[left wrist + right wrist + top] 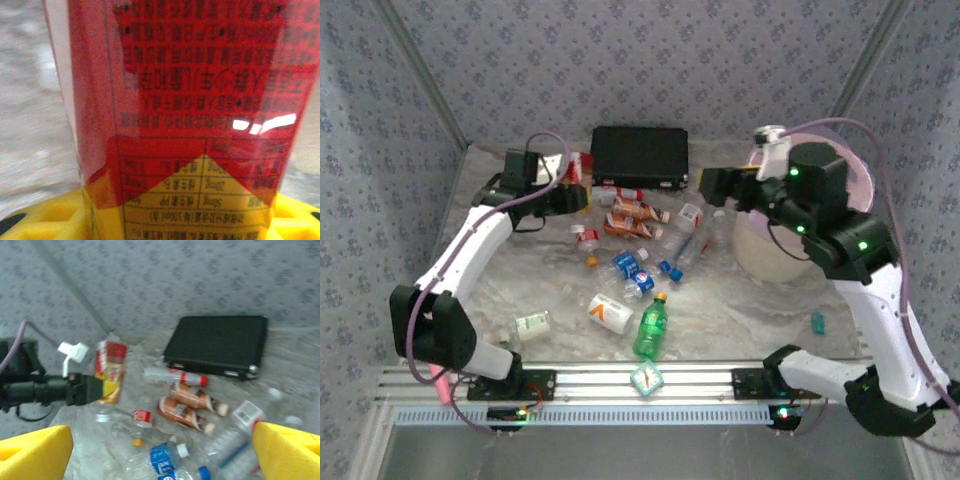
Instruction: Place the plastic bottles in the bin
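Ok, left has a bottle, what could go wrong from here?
1. The left tool seems to grip the red-labelled bottle low down, so it may tip or slip on the lift.
2. The bin sits far right with the right arm over it; the carry could hit that arm.

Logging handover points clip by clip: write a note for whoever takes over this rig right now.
Left tool: closed on the red-labelled bottle, upside down at the far left, beside the black case.
Right tool: open, empty, up beside the bin, facing the pile.
Bottles: the others lie loose on the table, among them the green bottle, the orange-brown pair and the blue-labelled bottles.
Done: one bottle gripped. The bin's inside cannot be seen.
Left: carry that bottle to the bin, then the others.
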`<act>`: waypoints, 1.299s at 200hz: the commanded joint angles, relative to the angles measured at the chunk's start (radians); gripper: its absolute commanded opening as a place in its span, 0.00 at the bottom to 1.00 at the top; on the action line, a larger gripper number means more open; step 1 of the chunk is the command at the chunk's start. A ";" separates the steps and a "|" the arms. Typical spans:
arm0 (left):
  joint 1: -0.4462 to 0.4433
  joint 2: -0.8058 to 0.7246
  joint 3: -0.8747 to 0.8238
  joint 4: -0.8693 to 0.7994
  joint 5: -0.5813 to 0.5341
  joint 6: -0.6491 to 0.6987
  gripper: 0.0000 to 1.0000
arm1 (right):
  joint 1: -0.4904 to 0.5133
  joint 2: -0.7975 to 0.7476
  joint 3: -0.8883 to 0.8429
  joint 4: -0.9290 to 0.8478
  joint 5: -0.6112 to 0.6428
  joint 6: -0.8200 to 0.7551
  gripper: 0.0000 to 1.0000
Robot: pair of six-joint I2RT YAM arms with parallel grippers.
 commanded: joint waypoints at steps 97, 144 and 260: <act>-0.108 -0.149 -0.233 0.481 0.277 -0.316 0.00 | 0.138 0.411 0.030 0.198 -0.208 0.060 0.92; -0.111 -0.169 -0.272 0.533 0.326 -0.301 0.00 | 0.108 0.505 0.078 0.274 -0.285 0.081 0.94; -0.174 -0.125 -0.186 0.495 0.372 -0.234 0.00 | 0.062 0.652 0.204 0.245 -0.337 0.092 0.92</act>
